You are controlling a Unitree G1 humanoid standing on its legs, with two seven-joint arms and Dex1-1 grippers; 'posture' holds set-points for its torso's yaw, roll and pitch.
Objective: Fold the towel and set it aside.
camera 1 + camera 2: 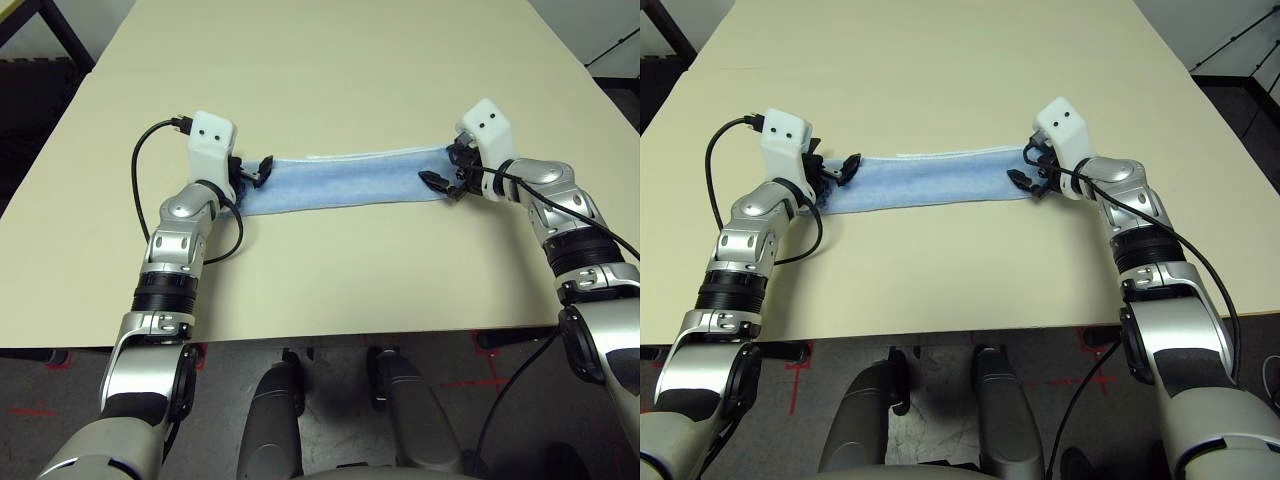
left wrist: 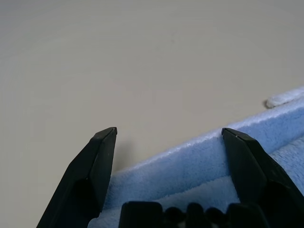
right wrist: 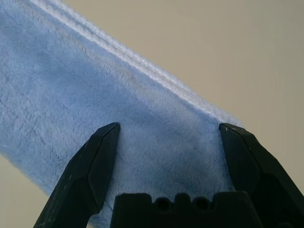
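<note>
towel [image 1: 345, 180]: ends hidden under both claws | motif, tag: not discernible | table [image 1: 320, 70]: edges cropped

i see the towel [image 1: 345, 180], light blue with white edging, lying flat as a long folded strip across the table.

Beige table [image 1: 330, 60], dark floor [image 1: 330, 410] with red marks
</note>
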